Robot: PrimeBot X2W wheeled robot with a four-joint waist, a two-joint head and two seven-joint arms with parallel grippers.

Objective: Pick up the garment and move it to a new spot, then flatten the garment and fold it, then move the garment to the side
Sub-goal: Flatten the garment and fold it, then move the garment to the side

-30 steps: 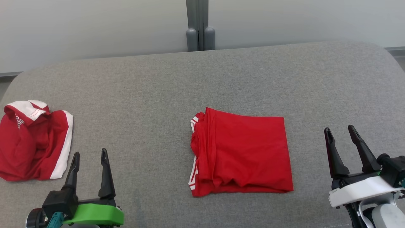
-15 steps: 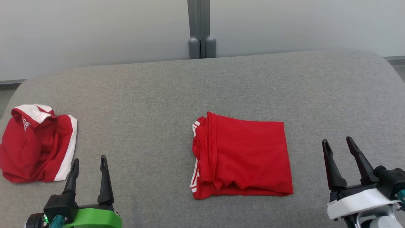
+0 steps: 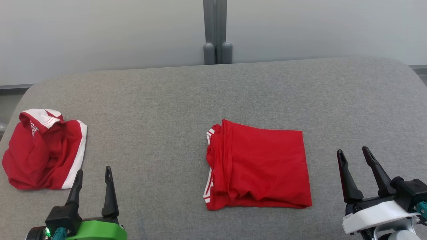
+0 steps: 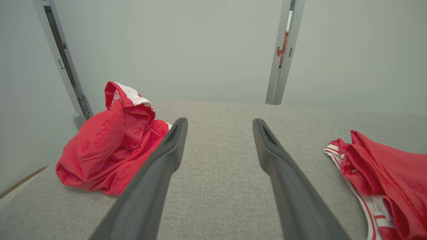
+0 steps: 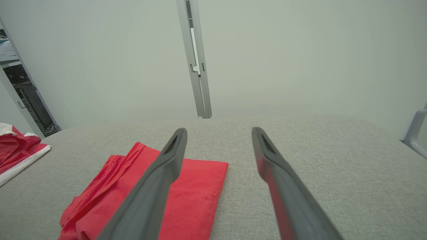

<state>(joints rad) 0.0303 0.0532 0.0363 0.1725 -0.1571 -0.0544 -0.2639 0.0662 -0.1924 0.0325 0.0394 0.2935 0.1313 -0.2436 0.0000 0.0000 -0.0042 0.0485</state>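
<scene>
A red garment point(image 3: 260, 166) lies folded into a rectangle at the middle of the grey padded surface point(image 3: 160, 100), its white-striped edge on the left. It also shows in the left wrist view point(image 4: 383, 173) and the right wrist view point(image 5: 200, 196). A second red garment with white trim point(image 3: 43, 150) lies crumpled at the far left point(image 4: 110, 146) point(image 5: 16, 146). My left gripper point(image 3: 93, 170) point(image 4: 219, 120) stands open and empty just right of the crumpled one. My right gripper point(image 3: 352, 150) point(image 5: 219, 130) stands open and empty to the right of the folded one.
A pale wall with a grey vertical post point(image 3: 215, 31) runs behind the surface. The surface's rounded corners fall away at the far left and far right. A grey rail point(image 5: 415, 133) stands off its right side.
The whole head view has shifted down and slightly right, so the camera has moved. Both garments lie as before. Both grippers stay open and sit a little lower in the view.
</scene>
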